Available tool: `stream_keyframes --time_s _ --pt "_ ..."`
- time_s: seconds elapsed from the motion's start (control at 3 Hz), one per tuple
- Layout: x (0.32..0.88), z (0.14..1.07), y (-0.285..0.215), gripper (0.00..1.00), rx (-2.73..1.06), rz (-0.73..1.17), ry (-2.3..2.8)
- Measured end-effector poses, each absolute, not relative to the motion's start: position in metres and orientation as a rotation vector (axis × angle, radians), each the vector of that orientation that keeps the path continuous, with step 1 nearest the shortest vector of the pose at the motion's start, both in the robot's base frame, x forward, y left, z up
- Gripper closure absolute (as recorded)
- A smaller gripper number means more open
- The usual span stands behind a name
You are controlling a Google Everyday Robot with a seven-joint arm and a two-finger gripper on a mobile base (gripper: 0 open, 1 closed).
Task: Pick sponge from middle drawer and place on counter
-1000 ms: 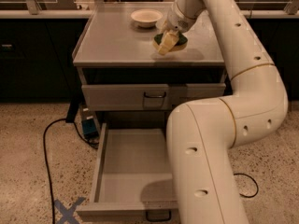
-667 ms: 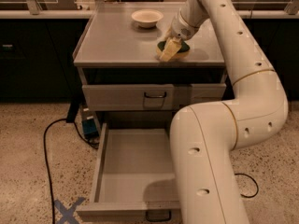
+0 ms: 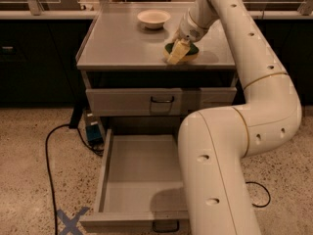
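The sponge (image 3: pixel 190 49), dark green over a yellow layer, rests on the right part of the grey counter (image 3: pixel 117 43). My gripper (image 3: pixel 178 52) reaches down from the arm at the upper right and is opening at the sponge, with one cream finger (image 3: pixel 176 54) across its front side. The middle drawer (image 3: pixel 142 180) is pulled out below; its flat grey tray shows nothing inside, and its right part is hidden behind my arm.
A round cream bowl (image 3: pixel 153 18) stands at the back of the counter. A closed drawer front (image 3: pixel 146 101) sits under the counter. My arm's large white links (image 3: pixel 220 170) cover the drawer's right side. A black cable (image 3: pixel 49 155), a blue box (image 3: pixel 94 132) and a blue tape cross (image 3: pixel 71 222) are on the floor at the left.
The gripper has come down and slightly forward with the sponge, from just above the counter to the counter's surface. The drawer and bowl have not moved.
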State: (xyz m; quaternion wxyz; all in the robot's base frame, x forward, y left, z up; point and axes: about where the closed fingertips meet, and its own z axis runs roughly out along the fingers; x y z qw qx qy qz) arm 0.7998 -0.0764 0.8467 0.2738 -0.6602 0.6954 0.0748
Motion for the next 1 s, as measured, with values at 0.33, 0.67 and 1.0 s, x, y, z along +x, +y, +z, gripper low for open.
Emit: stream_keyframes --time_s 0.33,0.67,1.0 --pt "0.7998 0.8467 -0.0764 0.58 -1.776 0.201 1.870" --pt "0.7998 0.8467 -0.0764 0.35 -1.776 0.201 1.870" --pt "0.7998 0.8467 -0.0764 0.13 -1.776 0.201 1.870"
